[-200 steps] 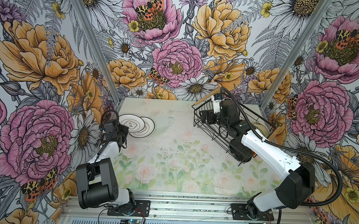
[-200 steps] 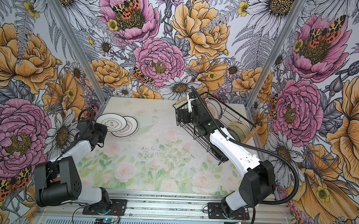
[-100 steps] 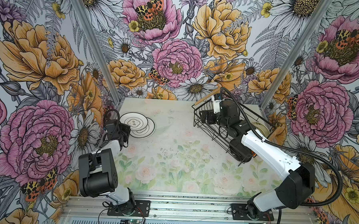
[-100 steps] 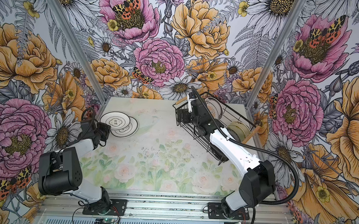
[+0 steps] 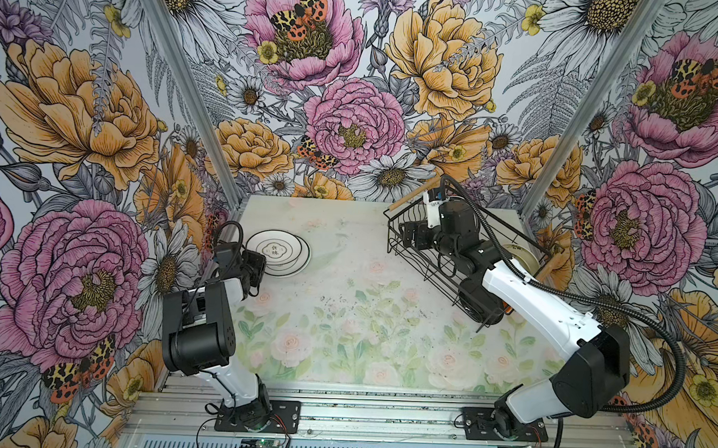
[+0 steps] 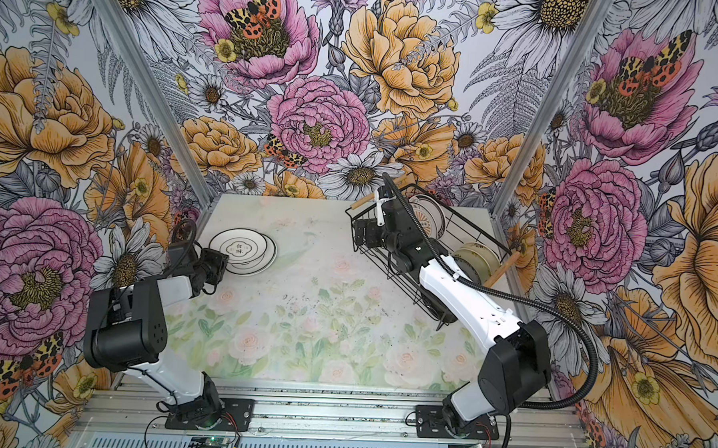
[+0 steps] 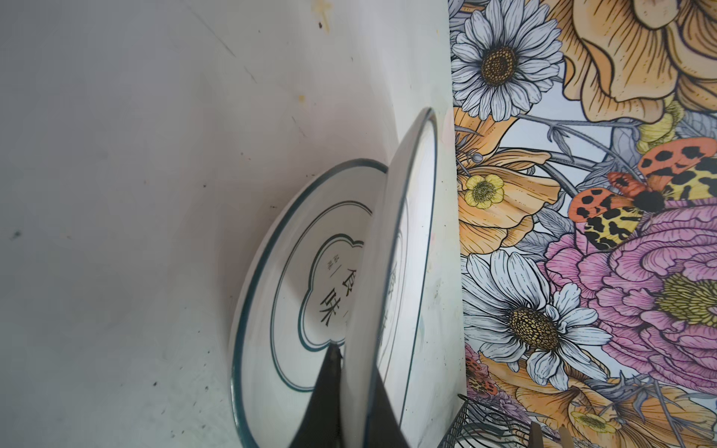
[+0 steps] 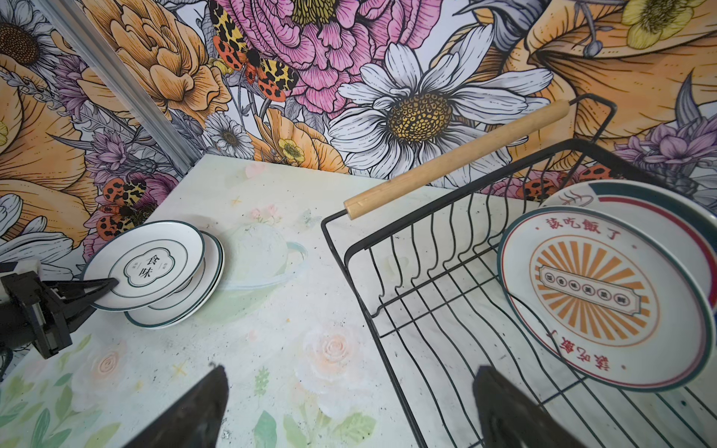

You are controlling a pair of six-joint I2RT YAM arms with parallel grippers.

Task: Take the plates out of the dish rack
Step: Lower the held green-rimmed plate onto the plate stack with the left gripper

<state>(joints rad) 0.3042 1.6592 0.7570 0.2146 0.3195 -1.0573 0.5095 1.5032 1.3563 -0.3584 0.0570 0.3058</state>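
Left gripper point(image 8: 110, 285) pinches the upper white plate point(image 8: 143, 265) by its rim, above a lower white plate point(image 8: 194, 308); right gripper point(image 8: 351, 368) hangs wide open over the dish rack point(image 8: 454, 155) edge.

- Both top views stare down from high overhead, sharing the whole table point(image 5: 346, 282).
- Left wrist view hugs the white plates point(image 7: 267, 294); right wrist view sees them from farther off.

Three walls point(image 5: 354, 108) papered with large pink and orange flowers, white daisies and spotted moths point(image 5: 301, 21) close in the space, joined by two slanted metal posts point(image 5: 181, 71). The table top point(image 5: 345, 316) carries a faded print of pale roses and green leaves, flecked with dark specks. Metal rails point(image 5: 382, 409) run along its near edge.
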